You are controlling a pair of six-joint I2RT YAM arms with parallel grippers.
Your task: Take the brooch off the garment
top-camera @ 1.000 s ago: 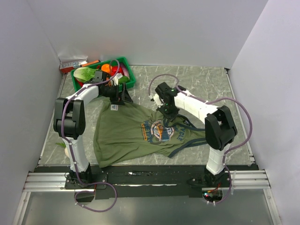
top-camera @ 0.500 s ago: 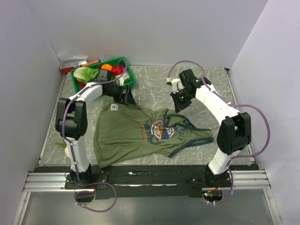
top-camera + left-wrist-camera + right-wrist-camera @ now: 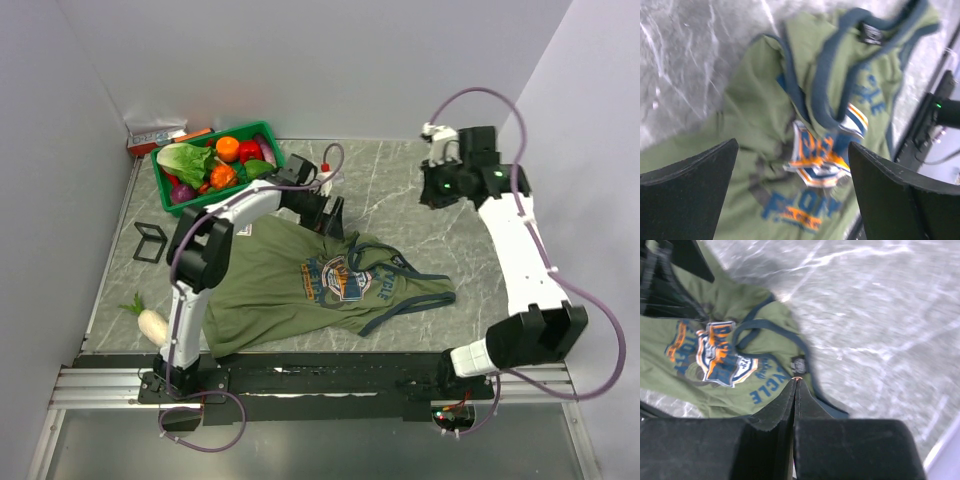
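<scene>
- The right gripper point(image 3: 434, 188) hangs in the upper right of the top view, over the bare marble table point(image 3: 400, 170) and well apart from the tank top point(image 3: 290, 290).
- Its fingers point(image 3: 770, 415) are pressed flat together; a tiny pinkish speck, apparently the brooch point(image 3: 796, 379), sits pinched at their tips.
- The left gripper point(image 3: 792, 148) is at upper centre, over the tank top's upper edge, its fingers spread wide with nothing between them.
- A green basket point(image 3: 277, 150) of vegetables stands at the upper left.

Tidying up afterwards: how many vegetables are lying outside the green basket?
1: a white radish at the table's near-left edge, just left of the left arm. Others may be hidden behind the arms.
</scene>
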